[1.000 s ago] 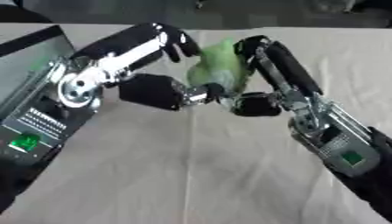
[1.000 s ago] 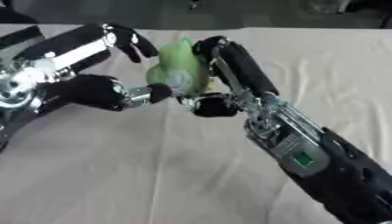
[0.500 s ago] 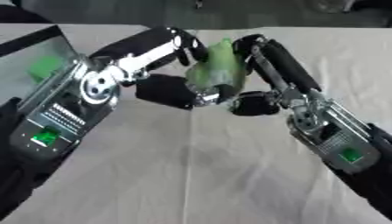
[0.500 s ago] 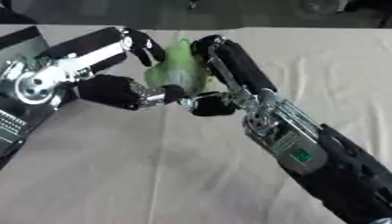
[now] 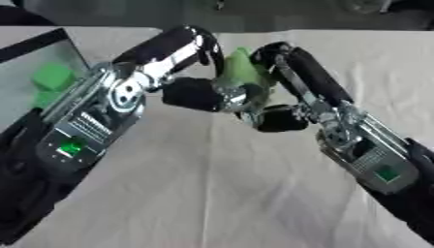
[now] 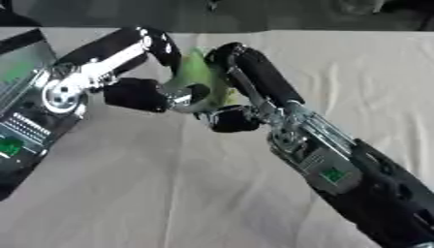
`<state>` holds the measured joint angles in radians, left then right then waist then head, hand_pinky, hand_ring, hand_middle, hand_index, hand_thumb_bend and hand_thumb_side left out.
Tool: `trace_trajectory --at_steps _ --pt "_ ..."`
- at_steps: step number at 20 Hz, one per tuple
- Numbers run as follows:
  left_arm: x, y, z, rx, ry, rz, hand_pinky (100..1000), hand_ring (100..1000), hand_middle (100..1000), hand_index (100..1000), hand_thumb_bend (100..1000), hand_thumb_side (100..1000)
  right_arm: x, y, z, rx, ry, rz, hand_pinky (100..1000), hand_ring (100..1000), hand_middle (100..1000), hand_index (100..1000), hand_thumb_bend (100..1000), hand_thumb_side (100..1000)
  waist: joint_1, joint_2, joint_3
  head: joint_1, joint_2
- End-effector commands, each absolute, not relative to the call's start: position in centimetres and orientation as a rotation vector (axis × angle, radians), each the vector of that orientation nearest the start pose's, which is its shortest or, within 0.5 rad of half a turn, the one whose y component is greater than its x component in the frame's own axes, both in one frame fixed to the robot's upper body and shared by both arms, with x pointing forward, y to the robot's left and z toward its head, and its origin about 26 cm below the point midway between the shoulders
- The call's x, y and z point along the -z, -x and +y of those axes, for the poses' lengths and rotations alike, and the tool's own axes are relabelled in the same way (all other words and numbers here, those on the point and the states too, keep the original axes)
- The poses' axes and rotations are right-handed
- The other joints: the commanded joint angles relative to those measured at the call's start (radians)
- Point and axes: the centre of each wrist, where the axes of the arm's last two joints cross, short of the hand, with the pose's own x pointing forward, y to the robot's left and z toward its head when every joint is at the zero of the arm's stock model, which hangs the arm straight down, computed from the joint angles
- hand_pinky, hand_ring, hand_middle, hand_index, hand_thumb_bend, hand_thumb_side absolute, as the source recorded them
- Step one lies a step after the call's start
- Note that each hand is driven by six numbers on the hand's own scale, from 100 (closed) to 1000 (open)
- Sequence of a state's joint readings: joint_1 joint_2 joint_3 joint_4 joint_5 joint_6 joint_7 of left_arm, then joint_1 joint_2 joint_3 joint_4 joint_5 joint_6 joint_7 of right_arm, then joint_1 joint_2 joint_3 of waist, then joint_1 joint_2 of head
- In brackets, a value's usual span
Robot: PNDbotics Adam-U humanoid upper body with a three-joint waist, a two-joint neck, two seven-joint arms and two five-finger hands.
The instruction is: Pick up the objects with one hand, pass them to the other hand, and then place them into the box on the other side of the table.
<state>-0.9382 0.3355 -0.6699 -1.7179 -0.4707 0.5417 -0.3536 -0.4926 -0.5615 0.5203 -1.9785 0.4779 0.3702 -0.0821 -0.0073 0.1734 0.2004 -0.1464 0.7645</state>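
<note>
So you've got both hands meeting mid-counter right now; your left hand [image 5: 199,92] has its fingers [image 5: 203,46] curled over the top of the light green object [image 5: 240,72] with the thumb coming in from underneath, but it's still open around it; your right hand [image 5: 284,89] is on the same object from the other side, its fingers [image 5: 292,63] bent over the top and the thumb tucked below, so only the right is gripping it so far; the object sits up off the cloth-covered counter [image 5: 220,193], between the fingertips of the two hands, and it's too hidden to say what it actually is beyond pale green and sort of pointed at the top; over at the left edge there's the clear box [image 5: 38,72] with green pieces [image 5: 51,77] already in it; no readable writing anywhere, just small green lit panels on both forearms.
</note>
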Motion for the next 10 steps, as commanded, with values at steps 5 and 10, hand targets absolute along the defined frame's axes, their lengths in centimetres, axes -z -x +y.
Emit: trace_trajectory --at_steps 5,10 --pt "-26.5 -31.1 6.4 1.458 -0.48 -1.77 971 762 749 829 562 671 -20.2 -29.0 -17.5 -1.025 0.726 -1.994 456 557 493 545 383 100 0.016 -0.028 0.006 -0.002 0.005" --pt "-27.7 -29.3 7.4 1.469 -0.445 -1.785 980 766 752 828 580 660 -20.2 -29.0 -17.8 -0.997 0.745 -1.969 448 556 493 543 383 100 0.021 -0.029 0.012 -0.006 0.005"
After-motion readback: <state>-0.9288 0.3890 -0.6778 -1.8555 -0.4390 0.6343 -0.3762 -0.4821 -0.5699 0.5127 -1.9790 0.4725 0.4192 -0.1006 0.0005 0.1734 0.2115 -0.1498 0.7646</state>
